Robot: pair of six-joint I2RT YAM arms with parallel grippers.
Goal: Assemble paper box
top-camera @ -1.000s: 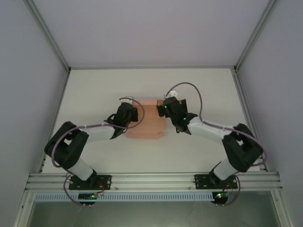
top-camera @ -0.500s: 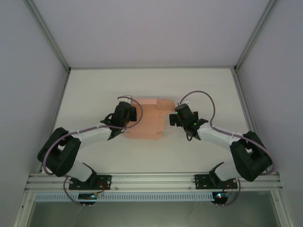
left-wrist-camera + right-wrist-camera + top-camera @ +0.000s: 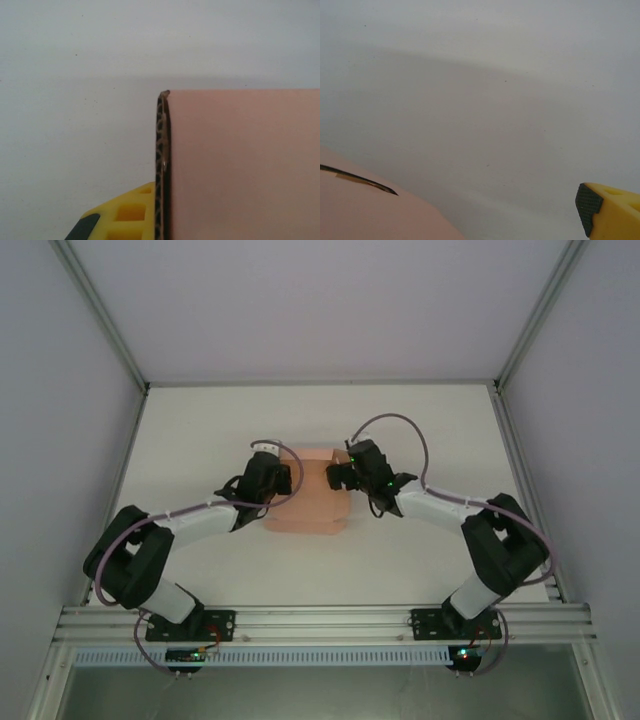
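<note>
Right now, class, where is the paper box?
In the top view, the paper box lies on the table, between the left gripper and the right gripper.

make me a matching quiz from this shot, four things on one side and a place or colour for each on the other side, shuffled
Things:
1. paper box
2. left gripper
3. right gripper
4. metal rail

Descriptions:
A. at the box's far right corner
B. silver, along the near edge of the table
C. salmon pink, lying between the two grippers
D. at the box's left edge

Pairs: 1-C, 2-D, 3-A, 4-B
</note>
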